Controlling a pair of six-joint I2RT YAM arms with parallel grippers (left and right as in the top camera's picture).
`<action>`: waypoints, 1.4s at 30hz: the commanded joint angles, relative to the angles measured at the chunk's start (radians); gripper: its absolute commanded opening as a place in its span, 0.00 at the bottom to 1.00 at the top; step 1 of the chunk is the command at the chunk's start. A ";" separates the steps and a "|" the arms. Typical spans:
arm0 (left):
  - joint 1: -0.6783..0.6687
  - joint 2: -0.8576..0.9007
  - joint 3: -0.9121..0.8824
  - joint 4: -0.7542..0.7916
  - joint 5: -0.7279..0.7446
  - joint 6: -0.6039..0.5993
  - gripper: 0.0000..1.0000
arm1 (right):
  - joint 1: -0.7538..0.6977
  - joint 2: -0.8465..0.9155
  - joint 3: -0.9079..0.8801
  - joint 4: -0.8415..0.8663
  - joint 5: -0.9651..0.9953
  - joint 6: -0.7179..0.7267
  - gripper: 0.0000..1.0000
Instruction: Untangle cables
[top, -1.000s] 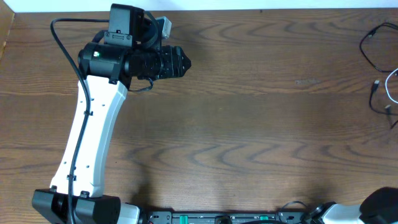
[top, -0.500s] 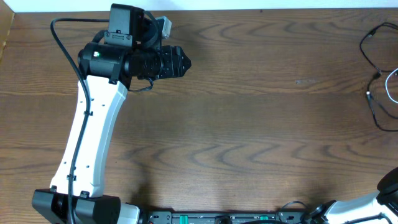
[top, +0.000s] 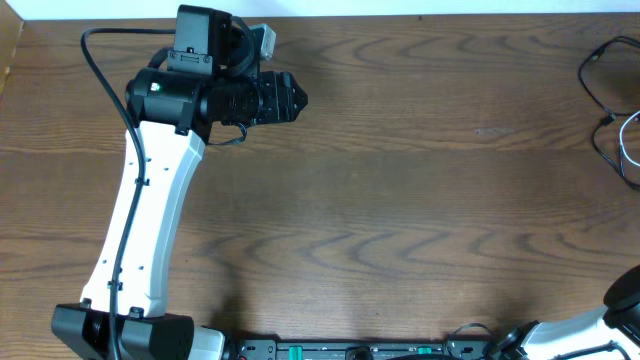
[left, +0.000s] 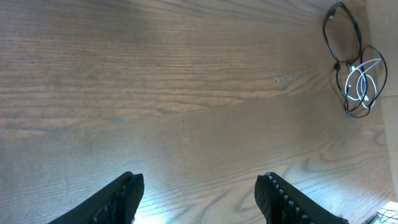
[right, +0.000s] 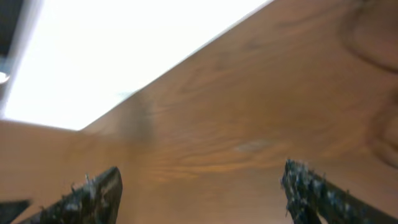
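While the left hand (left: 202, 199) and the right hand (right: 202, 196) both gape empty, the black cable (left: 337, 65) and white cable (left: 359, 81) lie overlapping on the counter (left: 155, 93), well ahead of the left hand, to its right.

Right arm (top: 625, 305) slid toward the bench's (top: 400, 200) right edge; more of it shows at bottom right in overhead. Black cable (top: 596, 143): its lower loop shifted, its plug swung left, then back up by the top loop. Right end effector (right: 202, 190) went from closed to spread wide.
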 joint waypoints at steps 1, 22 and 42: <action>0.005 -0.012 -0.005 0.003 -0.013 0.021 0.63 | 0.058 -0.019 0.014 -0.068 -0.124 -0.146 0.79; 0.005 -0.012 -0.005 0.003 -0.063 0.021 1.00 | 0.546 -0.390 0.014 -0.192 0.764 0.131 0.99; 0.005 -0.012 -0.005 0.003 -0.063 0.021 0.99 | 0.596 -0.550 0.012 -0.223 0.761 0.123 0.99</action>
